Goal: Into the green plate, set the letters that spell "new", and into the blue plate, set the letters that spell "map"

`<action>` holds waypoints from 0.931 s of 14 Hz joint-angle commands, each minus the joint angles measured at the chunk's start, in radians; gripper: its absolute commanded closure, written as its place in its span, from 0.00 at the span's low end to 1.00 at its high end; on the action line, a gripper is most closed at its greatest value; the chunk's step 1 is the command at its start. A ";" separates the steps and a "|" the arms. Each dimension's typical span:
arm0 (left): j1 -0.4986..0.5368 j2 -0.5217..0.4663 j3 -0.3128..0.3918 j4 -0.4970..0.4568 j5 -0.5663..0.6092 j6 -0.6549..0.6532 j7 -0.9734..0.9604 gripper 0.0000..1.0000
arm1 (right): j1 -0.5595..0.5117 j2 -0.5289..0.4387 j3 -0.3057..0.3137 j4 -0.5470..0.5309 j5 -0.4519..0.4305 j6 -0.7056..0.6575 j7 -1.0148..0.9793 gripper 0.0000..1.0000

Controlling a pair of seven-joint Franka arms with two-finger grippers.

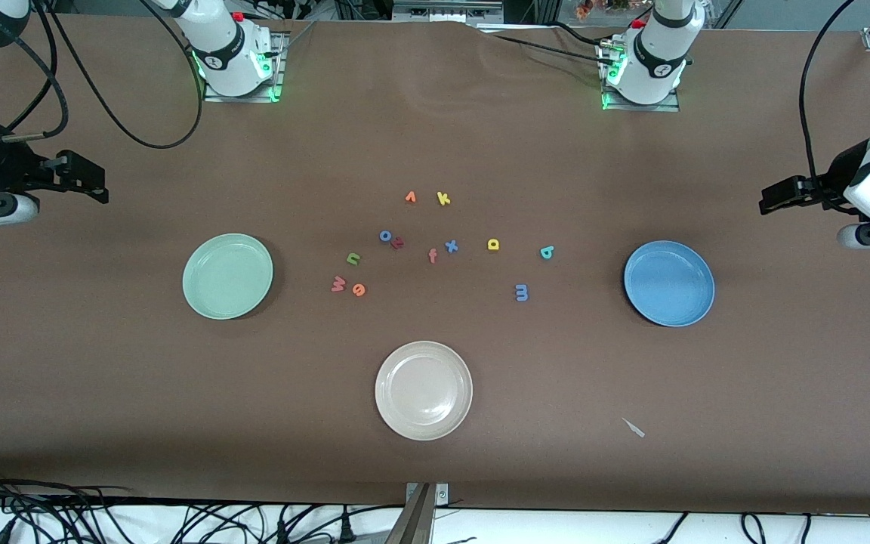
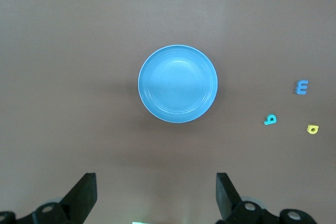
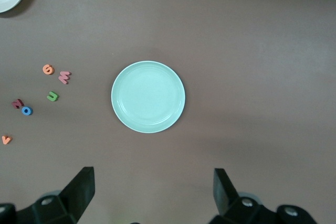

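Both arms waited at the table's ends with nothing yet moved: the right gripper (image 1: 95,181) hung wide open and empty at its own end of the table, the green plate (image 1: 227,276) lying bare between it and the scattered letters. Just past that plate from the gripper sat the olive "n" (image 1: 353,259), the orange "e" (image 1: 359,289) and the salmon "w" (image 1: 338,284), the last two just beside each other, making the right arm the nearer one for "new". The left gripper (image 1: 771,198), likewise spread wide and holding nothing, hovered at the other end, with the blue plate (image 1: 669,283) empty between it and the teal "p" (image 1: 547,252), the blue "m" (image 1: 522,292) and, farthest from it, the yellow "a" (image 1: 493,244). The beige plate (image 1: 424,390) lay empty too.
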 commanded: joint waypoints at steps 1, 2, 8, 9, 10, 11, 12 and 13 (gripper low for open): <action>0.001 -0.011 0.001 -0.002 -0.018 -0.010 0.021 0.00 | 0.000 0.007 0.003 0.026 -0.002 -0.022 0.009 0.00; 0.001 -0.011 0.001 -0.002 -0.018 -0.012 0.021 0.00 | -0.001 0.007 0.002 0.026 0.001 -0.022 0.007 0.00; 0.001 -0.010 0.001 -0.002 -0.018 -0.010 0.021 0.00 | 0.003 0.002 0.008 0.023 0.002 -0.024 0.010 0.00; 0.001 -0.011 0.001 -0.002 -0.016 -0.010 0.021 0.00 | 0.003 -0.001 0.008 0.017 0.002 -0.024 0.012 0.00; 0.001 -0.011 0.001 -0.002 -0.016 -0.010 0.021 0.00 | 0.003 -0.001 0.008 0.017 0.002 -0.024 0.021 0.00; 0.001 -0.011 0.001 -0.002 -0.016 -0.010 0.021 0.00 | 0.003 -0.001 0.009 0.017 0.002 -0.035 0.050 0.00; 0.001 -0.011 0.001 -0.002 -0.016 -0.010 0.021 0.00 | 0.003 -0.001 0.014 0.017 0.002 -0.041 0.059 0.00; 0.001 -0.011 0.001 -0.002 -0.016 -0.010 0.021 0.00 | 0.003 -0.001 0.020 0.017 0.002 -0.041 0.059 0.00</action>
